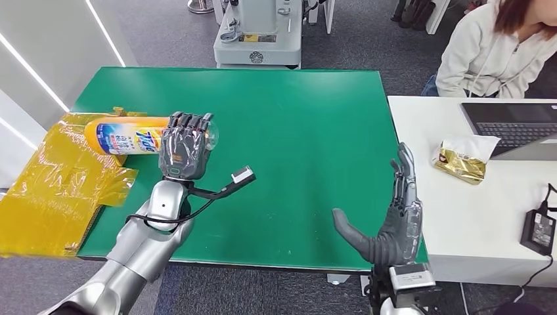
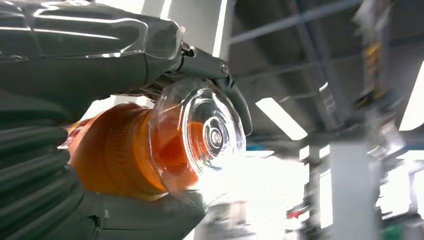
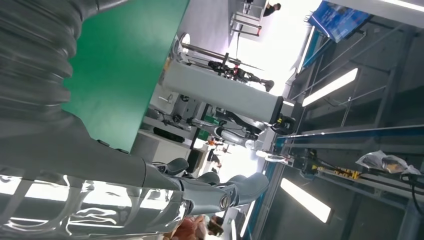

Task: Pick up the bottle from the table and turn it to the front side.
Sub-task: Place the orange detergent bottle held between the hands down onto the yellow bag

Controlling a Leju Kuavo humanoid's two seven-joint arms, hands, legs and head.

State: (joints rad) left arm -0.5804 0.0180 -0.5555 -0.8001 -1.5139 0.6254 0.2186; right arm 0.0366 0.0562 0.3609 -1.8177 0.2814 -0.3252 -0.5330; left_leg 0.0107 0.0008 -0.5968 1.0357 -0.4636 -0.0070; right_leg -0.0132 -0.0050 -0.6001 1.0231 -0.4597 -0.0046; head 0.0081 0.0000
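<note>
An orange bottle (image 1: 125, 139) with a white and blue label lies sideways over the left part of the green table (image 1: 295, 144), its clear cap end pointing right. My left hand (image 1: 184, 149) grips it near that cap end, fingers wrapped over it. The left wrist view shows the clear cap (image 2: 207, 132) and the orange body (image 2: 115, 155) between my thumb and fingers (image 2: 240, 107). My right hand (image 1: 387, 220) hovers at the table's front right edge, fingers spread and thumb out, holding nothing; its fingers (image 3: 235, 187) appear in the right wrist view.
A box wrapped in yellow tape covers the table's left edge under the bottle. A white desk (image 1: 473, 223) on the right carries a laptop (image 1: 519, 128), a gold packet (image 1: 463, 161) and a black adapter (image 1: 538, 230). A person (image 1: 492, 46) sits behind it. A grey machine base (image 1: 259, 36) stands beyond the table.
</note>
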